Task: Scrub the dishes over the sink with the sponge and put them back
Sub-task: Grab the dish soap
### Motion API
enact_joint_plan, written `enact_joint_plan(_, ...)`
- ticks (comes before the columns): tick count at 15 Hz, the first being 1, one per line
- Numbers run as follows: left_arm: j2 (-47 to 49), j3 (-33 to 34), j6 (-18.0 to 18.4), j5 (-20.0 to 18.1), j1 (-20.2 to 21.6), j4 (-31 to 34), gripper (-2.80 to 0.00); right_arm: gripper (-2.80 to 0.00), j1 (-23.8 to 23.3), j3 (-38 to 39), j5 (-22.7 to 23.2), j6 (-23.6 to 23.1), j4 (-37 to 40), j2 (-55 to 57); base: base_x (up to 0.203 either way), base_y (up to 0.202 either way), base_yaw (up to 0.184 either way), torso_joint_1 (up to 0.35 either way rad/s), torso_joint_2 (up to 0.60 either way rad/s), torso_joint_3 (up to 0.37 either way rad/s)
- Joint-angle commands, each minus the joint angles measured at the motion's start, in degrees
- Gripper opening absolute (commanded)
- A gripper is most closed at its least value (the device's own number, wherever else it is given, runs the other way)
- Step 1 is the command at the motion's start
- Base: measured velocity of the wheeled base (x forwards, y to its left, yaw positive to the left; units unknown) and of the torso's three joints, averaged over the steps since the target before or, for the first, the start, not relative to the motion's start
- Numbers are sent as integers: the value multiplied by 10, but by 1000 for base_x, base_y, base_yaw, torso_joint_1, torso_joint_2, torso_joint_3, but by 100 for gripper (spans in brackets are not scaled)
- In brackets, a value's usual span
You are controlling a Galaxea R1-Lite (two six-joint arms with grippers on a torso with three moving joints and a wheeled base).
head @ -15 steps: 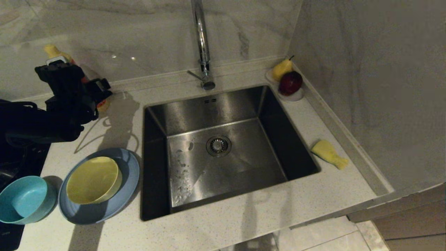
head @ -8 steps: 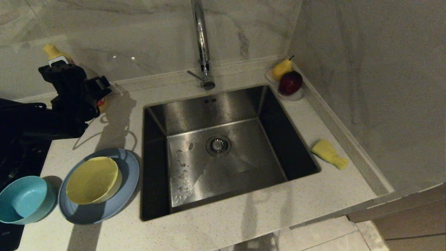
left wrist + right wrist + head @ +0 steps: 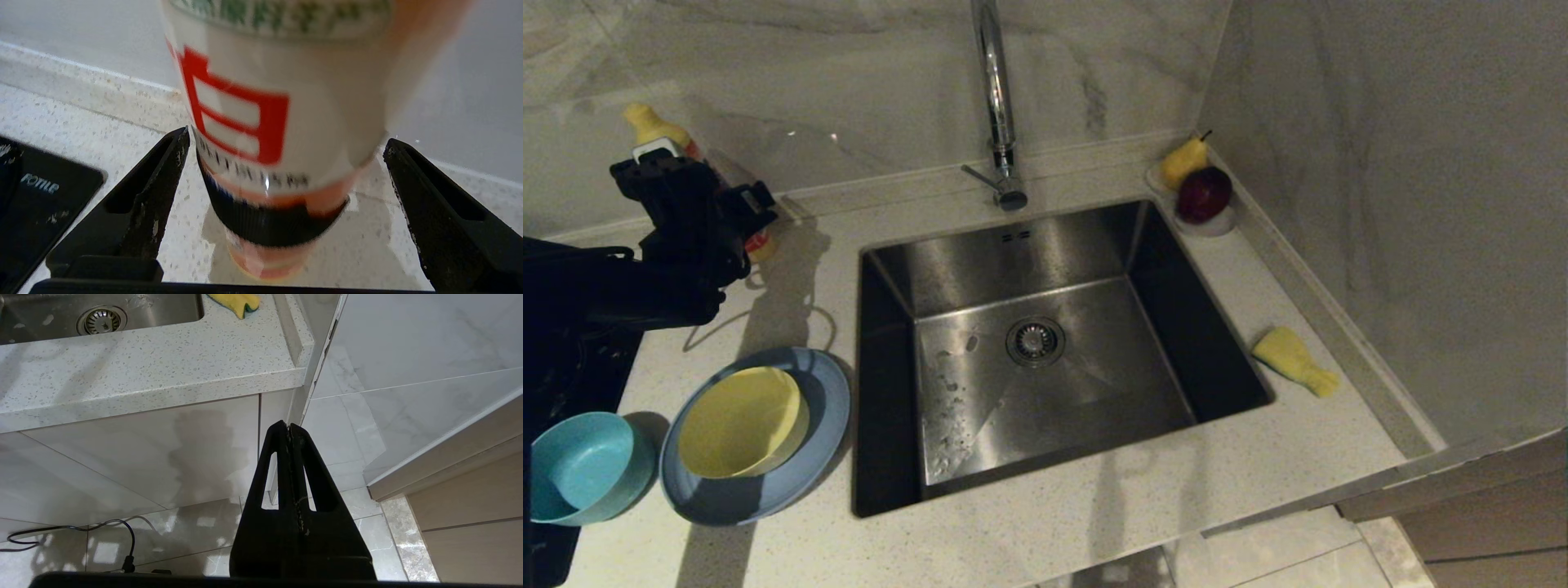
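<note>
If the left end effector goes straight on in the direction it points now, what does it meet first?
Most likely the dish soap bottle: it stands on the countertop between the open fingers of the left end effector, though its exact depth is unclear.

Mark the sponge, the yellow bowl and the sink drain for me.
sponge (image 3: 1293, 359), head view, middle of its yellow face.
yellow bowl (image 3: 739, 422), head view, inside of the bowl.
sink drain (image 3: 1035, 340), head view, centre of the round strainer.

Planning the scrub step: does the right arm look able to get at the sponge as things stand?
Probably yes. The sponge lies alone on the counter right of the sink; the right gripper, shut, hangs out past the counter edge and must come in first.
</note>
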Motion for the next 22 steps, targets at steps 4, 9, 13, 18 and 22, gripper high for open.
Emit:
enact_joint_plan(4,43,-47,1,1,2,0,0,-280,0,0,0,0,0,0,0,0,0,0,0,0)
enact_joint_plan(9,60,-73,1,4,1,-1,0,-280,0,0,0,0,0,0,0,0,0,0,0,0)
enact_joint_plan(13,72,-79,0,5,1,-2,0,-280,0,1,0,0,0,0,0,0,0,0,0,0)
enact_joint_plan(18,73,-82,2,5,1,-1,0,-280,0,0,0,0,0,0,0,0,0,0,0,0)
enact_joint_plan(22,77,-98,1,7,1,-1,-215,-280,0,1,0,0,0,0,0,0,0,0,0,0)
